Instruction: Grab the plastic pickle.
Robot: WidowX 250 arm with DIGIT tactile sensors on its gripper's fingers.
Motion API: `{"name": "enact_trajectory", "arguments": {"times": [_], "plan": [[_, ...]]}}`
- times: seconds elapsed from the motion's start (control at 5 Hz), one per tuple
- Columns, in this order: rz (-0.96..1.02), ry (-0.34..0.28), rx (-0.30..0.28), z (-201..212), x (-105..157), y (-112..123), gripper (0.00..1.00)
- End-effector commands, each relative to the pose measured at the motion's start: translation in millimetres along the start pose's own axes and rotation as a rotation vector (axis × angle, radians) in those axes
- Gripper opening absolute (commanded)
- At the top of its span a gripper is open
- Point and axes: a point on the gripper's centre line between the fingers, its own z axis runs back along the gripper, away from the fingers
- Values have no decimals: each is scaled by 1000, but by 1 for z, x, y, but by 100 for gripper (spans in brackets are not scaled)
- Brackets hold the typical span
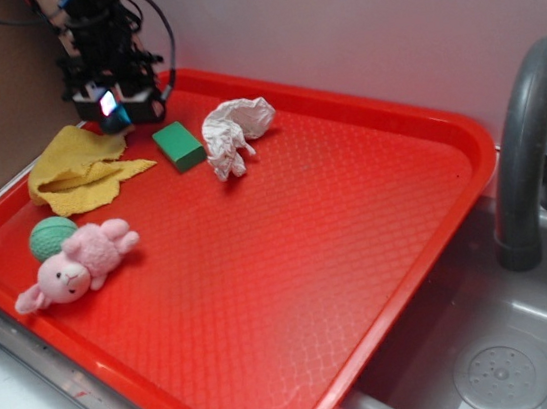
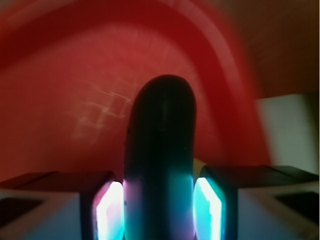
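Observation:
In the wrist view the plastic pickle [image 2: 160, 140], very dark green and glossy with a rounded end, stands between my two lit pads [image 2: 109, 210]. Both pads press against its sides, so my gripper [image 2: 159, 200] is shut on it. Behind it lies the red tray [image 2: 75, 100]. In the exterior view my gripper [image 1: 128, 111] hangs low over the tray's far left corner, just behind the yellow cloth [image 1: 77, 170]. There the pickle is hidden by the fingers.
On the red tray [image 1: 361, 253] lie a bright green block [image 1: 178, 144], a crumpled white tissue [image 1: 234, 134], a teal ball [image 1: 51, 237] and a pink plush bunny [image 1: 80, 265]. A grey faucet [image 1: 531, 130] and sink [image 1: 497, 367] are at the right.

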Motion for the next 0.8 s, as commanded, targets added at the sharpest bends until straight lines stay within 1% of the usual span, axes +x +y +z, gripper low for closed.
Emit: {"name": "enact_trajectory", "arguments": {"times": [0.0,0.2,0.4,0.6], "plan": [[-31,-234,-92,120,-46,17,0],[-107,-243,-195,169,-63,26,0],[-98,-277,-231,187,-69,37,0],[-189,-227,-199,181,-54,34,0]]}}
